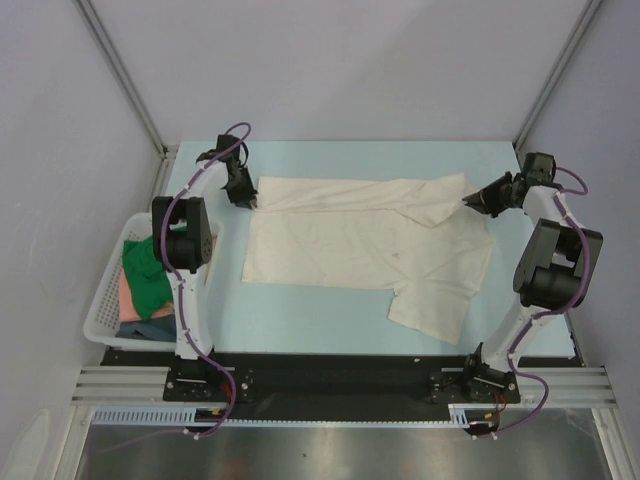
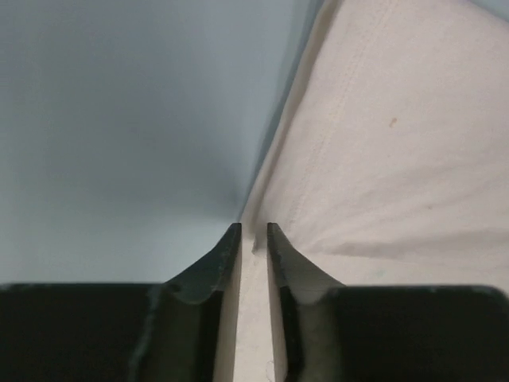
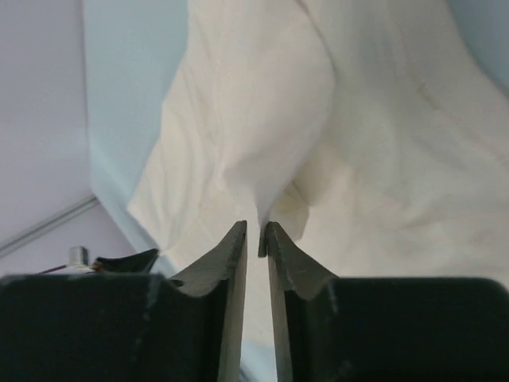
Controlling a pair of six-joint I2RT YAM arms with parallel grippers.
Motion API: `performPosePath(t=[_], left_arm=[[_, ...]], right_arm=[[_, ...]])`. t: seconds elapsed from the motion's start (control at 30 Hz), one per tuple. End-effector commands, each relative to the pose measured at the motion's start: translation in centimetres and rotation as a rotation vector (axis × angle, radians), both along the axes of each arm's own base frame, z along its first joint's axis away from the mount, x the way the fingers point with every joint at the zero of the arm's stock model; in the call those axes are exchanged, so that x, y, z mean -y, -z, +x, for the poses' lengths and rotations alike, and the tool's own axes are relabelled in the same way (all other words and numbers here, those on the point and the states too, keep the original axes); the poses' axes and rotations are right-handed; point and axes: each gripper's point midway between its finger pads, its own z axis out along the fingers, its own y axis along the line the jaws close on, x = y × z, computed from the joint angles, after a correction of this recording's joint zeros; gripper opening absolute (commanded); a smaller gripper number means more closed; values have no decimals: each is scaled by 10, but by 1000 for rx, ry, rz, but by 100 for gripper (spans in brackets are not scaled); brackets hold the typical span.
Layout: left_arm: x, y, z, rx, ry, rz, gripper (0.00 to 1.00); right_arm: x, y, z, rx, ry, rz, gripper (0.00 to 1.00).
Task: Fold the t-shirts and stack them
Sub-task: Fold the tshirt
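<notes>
- Cream shirt [image 1: 370, 245] lies spread on desk [image 1: 320, 322], far edge turned over; first fold only begun.
- Left hand [image 1: 249, 202] and right hand [image 1: 467, 202] each closed, pinching its far corners.
- Green shirt [image 1: 145, 275] and others in basket [image 1: 98, 310], unfolded; no stack.
- Bare desk toward the near edge gives room.

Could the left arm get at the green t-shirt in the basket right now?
Probably not yet: the left gripper is shut on the cream t-shirt. The green t-shirt lies on top in the basket beside its base.
</notes>
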Motion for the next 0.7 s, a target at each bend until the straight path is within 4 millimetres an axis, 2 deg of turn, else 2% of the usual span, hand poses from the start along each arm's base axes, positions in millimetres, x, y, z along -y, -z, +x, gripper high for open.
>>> performPosePath(t=[0.0,0.03,0.07,0.1,0.13,0.17,0.2,0.23,0.3,0.33,0.37,0.4,0.43,0.47,0.5,0.53,0.57,0.6,0.67], left_arm=[[-8,-21,6,47,12,55,26],[-8,-21,3,48,23,69,29],[-9,-25,0,53,23,103,34],[-12,-40,0,85,19,131,43],[-12,-41,-6,85,24,147,47],[-12,-48,-9,99,21,171,52],[-12,-58,-19,111,21,173,55],[-10,-67,-20,141,9,166,56],[0,-75,-29,165,14,131,59],[6,-83,-37,188,6,101,64],[18,-87,-43,194,23,82,68],[27,-90,-48,198,38,60,68],[36,-93,-53,202,47,44,67],[53,-95,-57,208,77,36,66],[70,-96,-63,203,116,-11,65],[81,-97,-63,211,129,-34,64],[99,-97,-67,208,167,-55,64],[109,-101,-66,216,188,-74,63],[132,-100,-71,199,237,-103,62]], right_arm=[[31,28,7,-24,-36,-177,23],[51,28,16,-32,-29,-286,35],[57,35,7,-91,-84,-350,41],[61,45,6,-139,-110,-378,47],[64,40,4,-154,-120,-424,51],[53,34,1,-144,-172,-463,55],[48,8,0,-84,-178,-504,66],[37,-2,-3,-55,-200,-518,71],[8,0,-20,-46,-249,-492,77],[-5,-18,-27,7,-255,-458,80],[-13,-21,-29,37,-244,-437,81],[-27,-1,-47,-7,-221,-362,81],[-42,-10,-52,45,-236,-298,82],[-50,-8,-49,87,-230,-273,82],[-63,9,-60,50,-221,-207,81],[-68,16,-64,47,-210,-177,81],[-69,15,-54,103,-186,-161,80],[-73,26,-58,100,-181,-130,78],[-77,31,-48,131,-184,-124,76]])
